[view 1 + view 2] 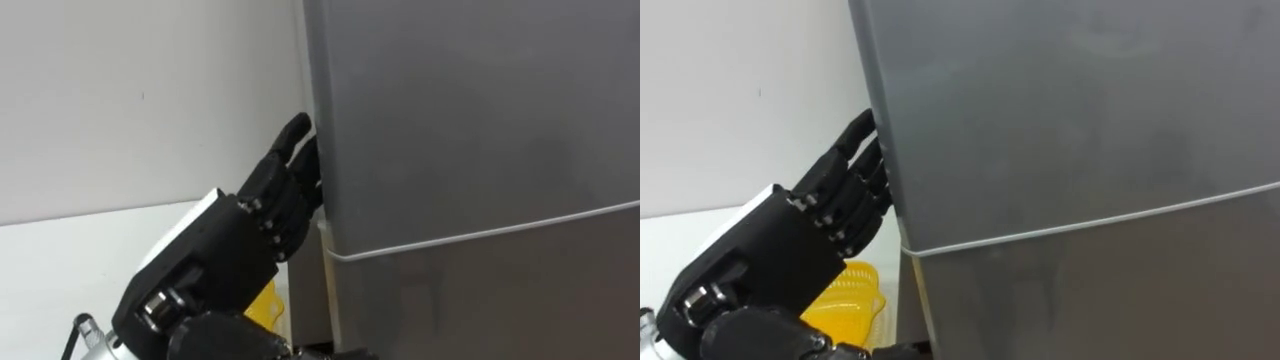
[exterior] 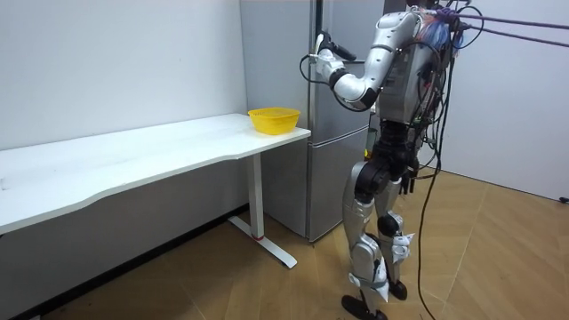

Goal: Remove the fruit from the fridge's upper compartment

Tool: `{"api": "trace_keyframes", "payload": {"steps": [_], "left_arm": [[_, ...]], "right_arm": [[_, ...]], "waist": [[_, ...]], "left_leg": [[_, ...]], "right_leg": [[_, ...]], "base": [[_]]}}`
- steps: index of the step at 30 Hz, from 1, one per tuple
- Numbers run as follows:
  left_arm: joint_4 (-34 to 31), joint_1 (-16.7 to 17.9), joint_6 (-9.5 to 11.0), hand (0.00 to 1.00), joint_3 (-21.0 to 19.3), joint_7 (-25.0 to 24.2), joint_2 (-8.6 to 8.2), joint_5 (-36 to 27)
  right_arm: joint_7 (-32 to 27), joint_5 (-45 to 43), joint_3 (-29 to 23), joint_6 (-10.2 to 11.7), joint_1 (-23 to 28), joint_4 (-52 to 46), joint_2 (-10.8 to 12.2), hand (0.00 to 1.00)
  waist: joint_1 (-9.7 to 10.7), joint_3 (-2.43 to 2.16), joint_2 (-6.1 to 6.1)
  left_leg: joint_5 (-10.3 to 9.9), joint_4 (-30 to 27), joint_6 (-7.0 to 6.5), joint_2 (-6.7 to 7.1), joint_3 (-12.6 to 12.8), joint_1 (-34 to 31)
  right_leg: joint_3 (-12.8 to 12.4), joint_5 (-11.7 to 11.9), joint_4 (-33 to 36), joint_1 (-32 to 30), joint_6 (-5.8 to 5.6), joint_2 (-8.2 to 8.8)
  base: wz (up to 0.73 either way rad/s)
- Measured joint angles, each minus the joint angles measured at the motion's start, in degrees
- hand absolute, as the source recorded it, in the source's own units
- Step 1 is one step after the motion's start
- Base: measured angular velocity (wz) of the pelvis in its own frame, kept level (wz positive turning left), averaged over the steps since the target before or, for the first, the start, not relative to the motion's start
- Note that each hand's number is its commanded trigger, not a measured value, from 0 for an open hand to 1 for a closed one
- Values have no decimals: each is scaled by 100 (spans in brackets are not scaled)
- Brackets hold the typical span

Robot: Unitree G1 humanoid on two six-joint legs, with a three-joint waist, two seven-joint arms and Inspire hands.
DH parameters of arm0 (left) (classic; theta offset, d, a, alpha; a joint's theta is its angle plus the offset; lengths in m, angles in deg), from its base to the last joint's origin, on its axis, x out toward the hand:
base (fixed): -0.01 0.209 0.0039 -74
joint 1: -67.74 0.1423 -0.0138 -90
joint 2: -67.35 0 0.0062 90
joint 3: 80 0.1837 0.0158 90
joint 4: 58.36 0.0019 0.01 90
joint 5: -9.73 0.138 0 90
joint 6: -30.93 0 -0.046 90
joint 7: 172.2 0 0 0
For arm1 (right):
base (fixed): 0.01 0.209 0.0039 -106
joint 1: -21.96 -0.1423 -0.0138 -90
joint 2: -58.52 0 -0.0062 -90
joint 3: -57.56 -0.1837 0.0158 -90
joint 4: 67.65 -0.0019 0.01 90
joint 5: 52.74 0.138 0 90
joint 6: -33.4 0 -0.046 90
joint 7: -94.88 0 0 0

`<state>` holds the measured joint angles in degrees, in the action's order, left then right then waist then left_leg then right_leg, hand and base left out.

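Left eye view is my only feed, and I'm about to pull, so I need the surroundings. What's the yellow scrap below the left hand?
Observer: A yellow bowl, standing on the end of the white table right beside the fridge.
Operator: Where is the robot standing?
Observer: Upright on the wooden floor, close in front of the fridge, at the side away from the table.
Operator: How high is the left hand?
Observer: The left hand is raised about shoulder high at the upper door, on the edge nearest the table.
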<state>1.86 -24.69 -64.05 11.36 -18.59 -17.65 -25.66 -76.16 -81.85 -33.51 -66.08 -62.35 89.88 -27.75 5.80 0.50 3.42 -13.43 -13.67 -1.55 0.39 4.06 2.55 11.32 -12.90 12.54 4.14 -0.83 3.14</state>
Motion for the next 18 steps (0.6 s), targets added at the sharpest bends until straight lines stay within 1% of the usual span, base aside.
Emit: {"api": "trace_keyframes", "payload": {"steps": [3,7,8,10,11,12,15,17,18], "left_arm": [[70,-37,0,100,-7,40,0,0],[261,-111,2,100,-118,280,-26,-11],[286,-144,8,100,-127,372,-44,-13],[284,-158,19,100,-104,363,-40,-50],[281,-158,21,88,-94,360,-40,-75],[282,-158,26,0,-89,358,-39,-117],[286,-161,23,0,-54,444,-31,-205],[284,-168,20,0,143,436,0,-351],[284,-168,19,0,158,435,-8,-409]], "right_arm": [[-2,45,111,5,-17,7,-16,0],[1,55,207,4,-16,11,-19,0],[0,54,207,3,-16,14,-20,0],[-1,52,208,1,-14,14,-21,0],[0,52,208,0,-13,14,-20,0],[-1,61,209,2,-16,18,-22,0],[-10,52,219,7,-22,26,-36,0],[-16,51,220,5,-11,49,-54,0],[-17,51,220,5,-6,64,-57,0]], "waist": [[2,-7,10],[0,-26,39],[0,-25,34],[1,-26,36],[2,-27,37],[1,-27,37],[13,-24,42],[30,-5,58],[36,0,60]], "left_leg": [[0,0,0,0,-4,0],[0,0,0,2,-5,0],[0,1,0,3,7,0],[0,2,0,6,24,0],[0,2,0,7,24,0],[0,2,-1,11,25,0],[8,3,-14,20,26,4],[9,3,-16,25,27,3],[10,3,-16,26,27,4]], "right_leg": [[6,1,0,2,0,0],[22,2,-2,11,-1,4],[22,3,-2,11,-3,6],[19,5,-4,14,-7,10],[19,6,-4,15,-8,12],[22,7,-4,16,-10,17],[35,11,-6,23,-18,26],[44,15,-23,38,-25,30],[52,18,-45,55,-29,29]], "base": [[0],[0],[0],[0],[0],[0],[0],[0],[6]]}}
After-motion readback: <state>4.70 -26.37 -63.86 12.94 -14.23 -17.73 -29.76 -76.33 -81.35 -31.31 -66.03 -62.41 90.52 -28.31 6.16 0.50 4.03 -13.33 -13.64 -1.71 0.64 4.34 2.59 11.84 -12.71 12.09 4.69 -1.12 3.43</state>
